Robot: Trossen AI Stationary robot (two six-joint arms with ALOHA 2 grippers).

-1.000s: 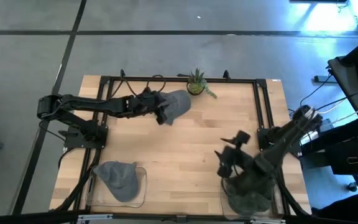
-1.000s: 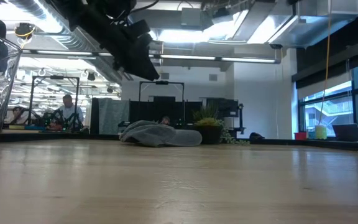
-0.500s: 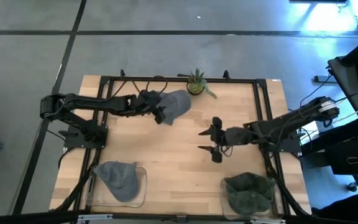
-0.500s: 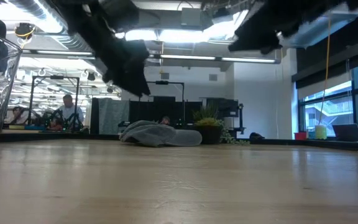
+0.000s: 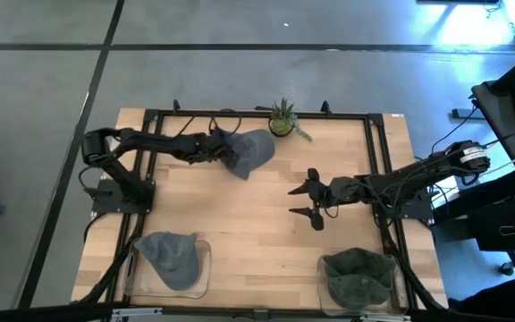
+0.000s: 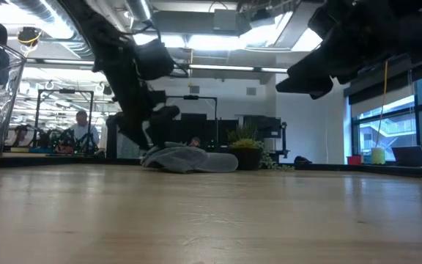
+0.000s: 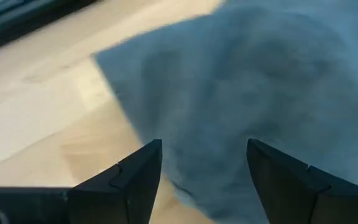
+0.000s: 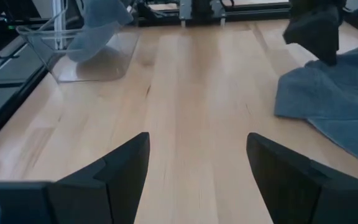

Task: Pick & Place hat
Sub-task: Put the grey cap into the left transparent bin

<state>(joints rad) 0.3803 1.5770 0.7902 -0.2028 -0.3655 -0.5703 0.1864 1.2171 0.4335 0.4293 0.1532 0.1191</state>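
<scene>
On the wooden worktop [image 5: 257, 224], my left gripper [image 5: 224, 152] has dropped onto the grey hat [image 5: 251, 150] lying by the potted plant [image 5: 282, 119], fingers partly open around its edge, nothing gripped yet. My right gripper [image 5: 307, 202] has swung from its bin [image 5: 358, 279] to mid-table, open and empty. A grasp looks imminent. No readable lettering.

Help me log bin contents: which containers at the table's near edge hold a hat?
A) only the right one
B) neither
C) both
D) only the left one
C: the high view shows a grey hat in the left container and a dark green hat in the right container.
</scene>
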